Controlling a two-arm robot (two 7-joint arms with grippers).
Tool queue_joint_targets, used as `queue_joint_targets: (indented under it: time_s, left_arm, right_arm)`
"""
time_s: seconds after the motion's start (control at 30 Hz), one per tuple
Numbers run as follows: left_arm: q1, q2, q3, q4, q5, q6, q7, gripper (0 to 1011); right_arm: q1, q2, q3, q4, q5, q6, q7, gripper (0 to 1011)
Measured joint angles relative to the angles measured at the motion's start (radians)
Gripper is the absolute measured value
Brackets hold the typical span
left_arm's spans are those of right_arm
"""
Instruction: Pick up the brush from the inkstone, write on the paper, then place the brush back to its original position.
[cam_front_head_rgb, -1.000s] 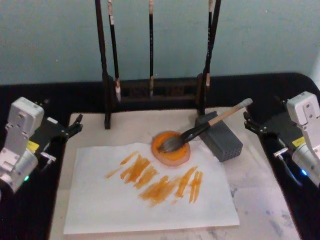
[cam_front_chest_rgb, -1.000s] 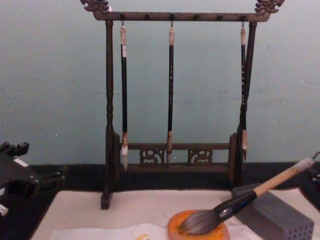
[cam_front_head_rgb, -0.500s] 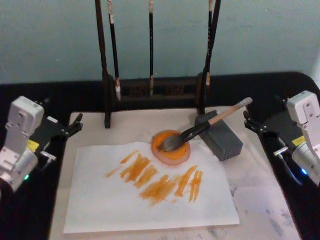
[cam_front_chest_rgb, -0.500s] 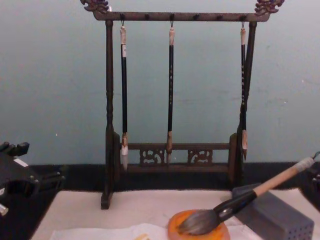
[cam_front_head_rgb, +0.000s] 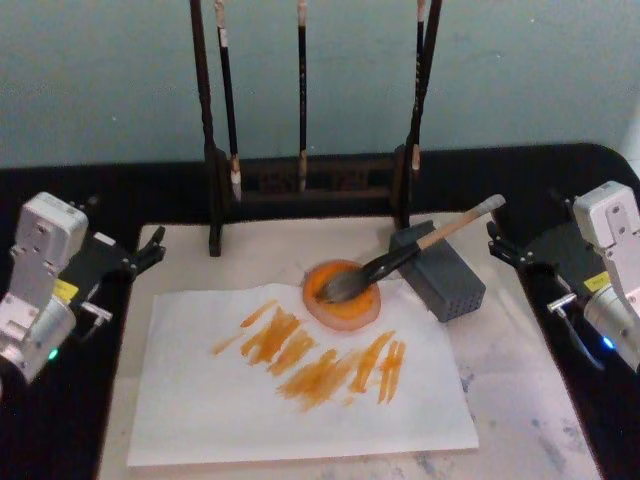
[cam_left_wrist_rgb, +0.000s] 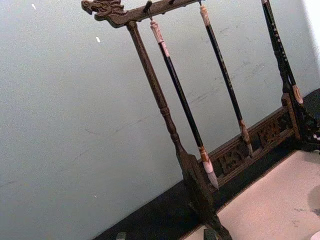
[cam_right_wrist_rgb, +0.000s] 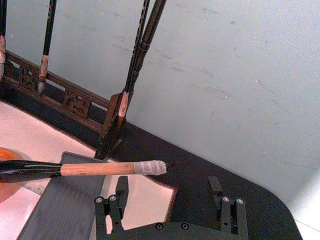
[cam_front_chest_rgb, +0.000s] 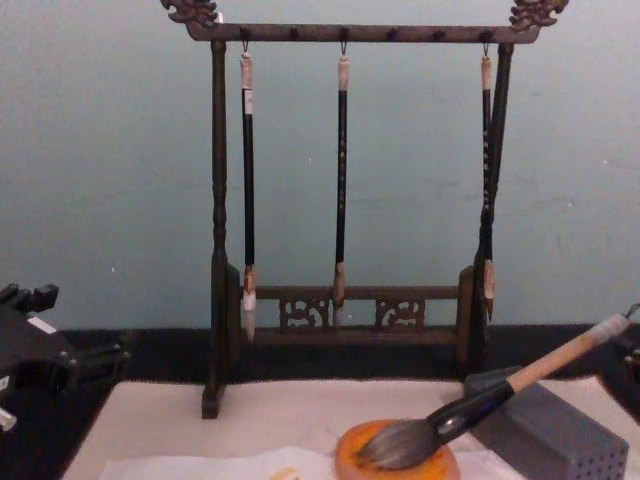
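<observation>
Nothing has shifted vs half a sec ago: both arms parked as before, brush untouched. Wooden brush stand (cam_front_chest_rgb: 218, 200) at the back, three thin brushes hanging. White paper (cam_front_head_rgb: 220, 410), streaked w/ orange strokes, lies on the felt mat (cam_front_head_rgb: 520, 380). Grey perforated block (cam_front_head_rgb: 455, 290) sits right of the sheet. The brush (cam_front_head_rgb: 400, 260) lies tilted: bristles in the orange inkstone (cam_front_head_rgb: 350, 320), shaft propped on the block, wrapped end raised to the right. Left gripper (cam_front_head_rgb: 148, 252) sits at the mat's left edge, prongs apart, empty. Right gripper (cam_right_wrist_rgb: 167, 187) is near the handle end, prongs wide, empty.

Brush prob. light, w/ stiff shaft and soft wet bristles; best gripped on the tan handle. Right wrist view shows the gap to that handle. Chest view shows the tilt. Head view shows the strokes.
</observation>
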Motion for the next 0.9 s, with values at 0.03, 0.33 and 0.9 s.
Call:
queue_joint_targets:
  time_s: [0.03,0.33,0.9]
  left_arm:
    - [0.0,0.0,0.0,0.0,0.0,0.0,0.0,1001]
    - [0.0,0.0,0.0,0.0,0.0,0.0,0.0,1001]
    - [0.0,0.0,0.0,0.0,0.0,0.0,0.0,1001]
  right_arm:
    - [-0.001,-0.001,0.001,0.0,0.0,0.0,0.001,1000]
    - [-0.028,-0.033,0.063,-0.01,0.147,0.022,0.121,1000]
    - [-0.05,-0.196,0.257,0.059,0.71,0.309,0.34,1000]
